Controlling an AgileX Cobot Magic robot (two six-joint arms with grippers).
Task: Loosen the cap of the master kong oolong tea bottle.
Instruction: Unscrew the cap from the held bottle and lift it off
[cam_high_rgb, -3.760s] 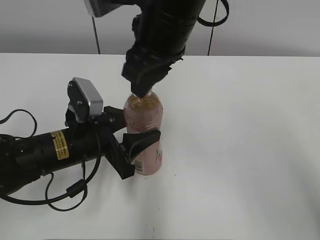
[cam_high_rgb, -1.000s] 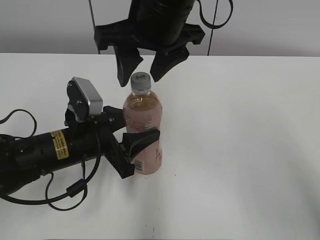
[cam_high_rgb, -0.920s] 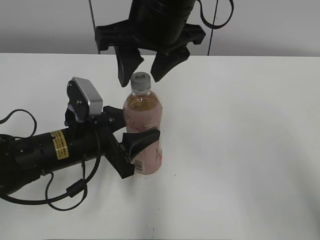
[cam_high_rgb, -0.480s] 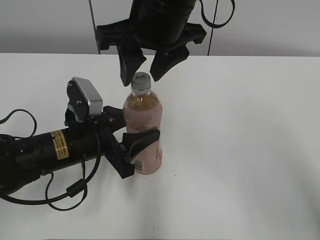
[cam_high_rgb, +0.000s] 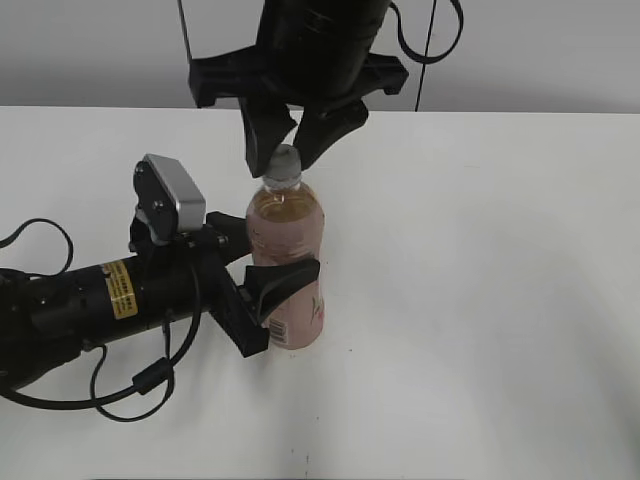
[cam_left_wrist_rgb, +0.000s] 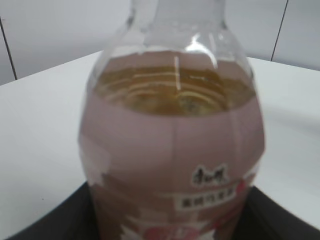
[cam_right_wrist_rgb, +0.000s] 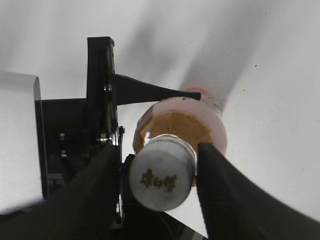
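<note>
Exterior view: the master kong oolong tea bottle (cam_high_rgb: 287, 262) stands upright on the white table (cam_high_rgb: 500, 280), left of centre. The left arm lies low along the table from the left edge, yellow label on its body, its silver wrist camera (cam_high_rgb: 172, 195) standing above it. The left gripper (cam_high_rgb: 262, 262) is clenched on the bottle's labelled lower body, one finger across the near side and the other behind. The right arm comes straight down from the top of the frame. The right gripper (cam_high_rgb: 290, 140) points downward with its fingers spread on either side of the cap (cam_high_rgb: 284, 162); whether the tips touch the cap cannot be told here.

Left wrist view: only the bottle (cam_left_wrist_rgb: 175, 150) shows, very close: clear shoulder, amber tea level, pink label with a small line of print. Dark gripper parts sit at the bottom corners. The cap is out of frame.

Right wrist view: looking down on the cap (cam_right_wrist_rgb: 161, 174), white with a gold mark on top. The right gripper (cam_right_wrist_rgb: 157, 175) flanks it closely on each side and is closing on it. The left gripper's finger (cam_right_wrist_rgb: 155, 92) crosses the bottle's far side.
</note>
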